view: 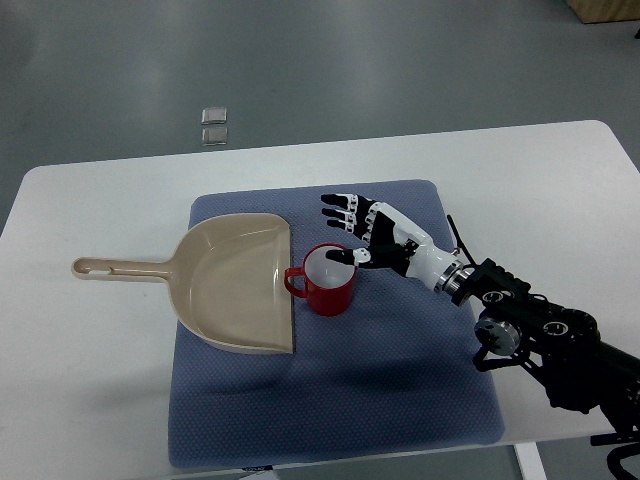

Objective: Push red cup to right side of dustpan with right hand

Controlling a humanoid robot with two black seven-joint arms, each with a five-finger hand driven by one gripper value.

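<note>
A red cup (326,282) with a white inside stands upright on the blue mat (400,370), its handle turned left toward the beige dustpan (235,280). The cup sits just right of the dustpan's open edge. My right hand (352,228) reaches in from the lower right and hovers just behind and to the right of the cup. Its fingers are spread and hold nothing; the thumb tip lies over the middle of the cup's mouth. The dustpan's long handle points left over the white table. The left arm does not show.
The white table (100,400) carries the mat at its middle. The table's far edge runs along the top, with grey floor beyond and two small square plates (214,124) set in it. My right forearm (540,340) crosses the lower right corner.
</note>
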